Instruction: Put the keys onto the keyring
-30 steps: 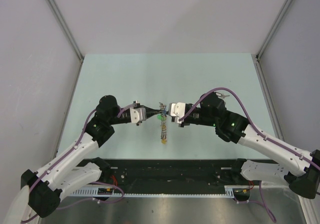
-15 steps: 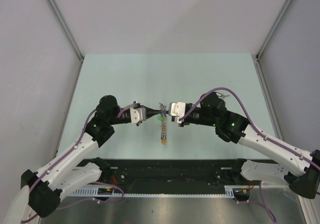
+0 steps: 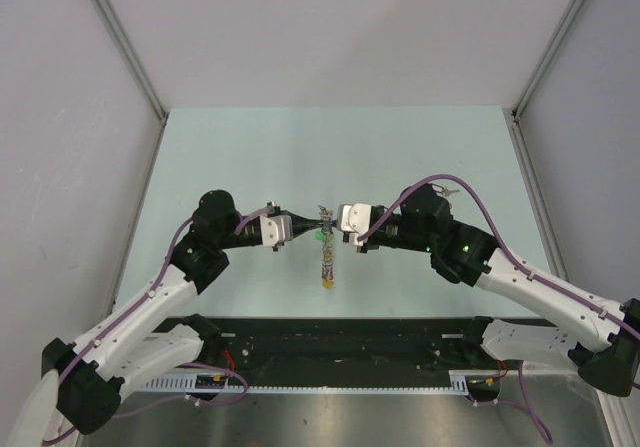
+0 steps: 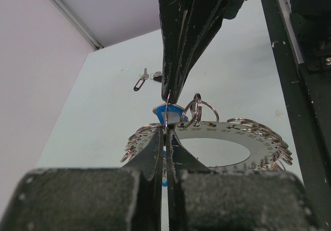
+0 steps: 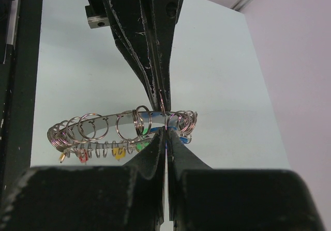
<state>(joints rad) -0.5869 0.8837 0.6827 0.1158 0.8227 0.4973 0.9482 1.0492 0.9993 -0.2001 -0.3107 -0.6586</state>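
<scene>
— Nearest, mid-counter (image 3: pixel 250 147)?
— The keyring (image 3: pixel 326 252), hanging toward 6 o'clock, pinched at its top.
— Pinched by what?
— By the left fingers (image 3: pixel 296 226) from 9 o'clock and the right fingers (image 3: pixel 345 219) from 3, both pressed tight on its rim, tips nearly meeting.
— Farther out?
— Loose keys (image 4: pixel 145 79) lying at 2 o'clock, beyond the right arm (image 3: pixel 470 252).

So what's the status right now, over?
Left gripper and right gripper shut, tip to tip on the keyring. It hangs between them. Loose keys lie apart; nothing in the way.
</scene>
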